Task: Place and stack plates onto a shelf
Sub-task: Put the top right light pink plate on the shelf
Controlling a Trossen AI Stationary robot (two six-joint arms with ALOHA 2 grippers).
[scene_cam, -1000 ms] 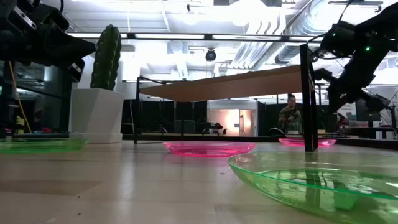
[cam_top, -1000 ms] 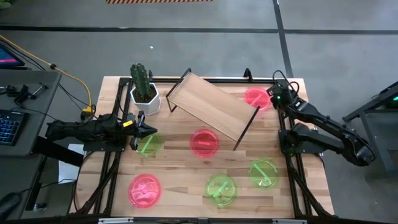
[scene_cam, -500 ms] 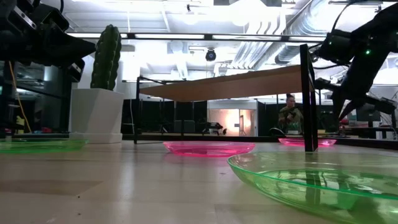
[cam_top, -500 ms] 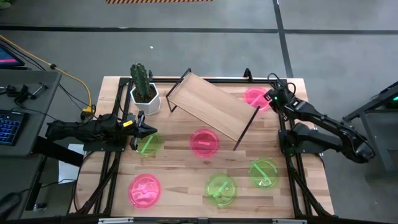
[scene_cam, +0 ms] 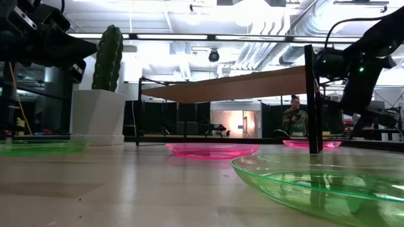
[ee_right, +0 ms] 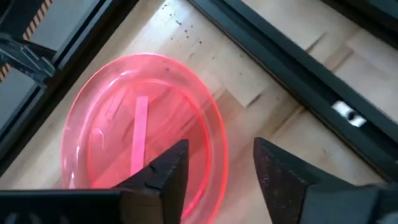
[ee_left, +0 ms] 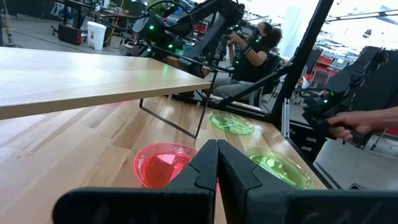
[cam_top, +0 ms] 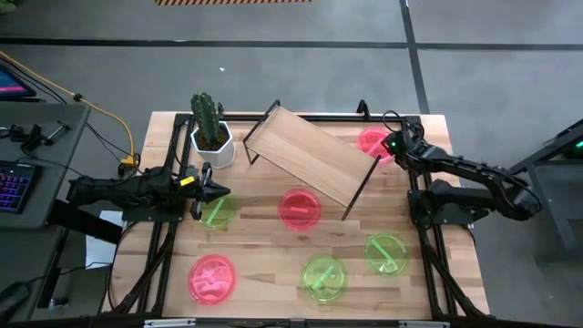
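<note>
The right hand (ee_right: 214,165) is above the pink plate (cam_top: 373,142) at the far right corner of the worktop (cam_top: 264,273), just beside the end of the shelf (cam_top: 305,155). Its two fingers are open with a middle gap, and the near rim of this plate lies under the gap. The plate is flat on the wood and nothing is lifted yet.

The left hand (ee_left: 216,163) has its fingers pressed together with nothing between them. It waits over a green plate (cam_top: 217,212) on the left side, near the cactus pot (cam_top: 211,144).

The shelf stands empty and turned at an angle. Another pink plate (cam_top: 299,209) lies just in front of it, a third pink plate (cam_top: 211,278) is at the near left, and two more green plates (cam_top: 324,278) lie at the near right.

I think the risk is in the grasp. The plate is thin, low and looks smooth, so if the fingers close only on the edge of the rim, it may slip out or flip up. If the hand comes down too hard, a finger may push the plate away, toward the black frame bar at the worktop's border. Later, when carrying it, the plate could hit the black leg of the shelf, which is very close
</note>
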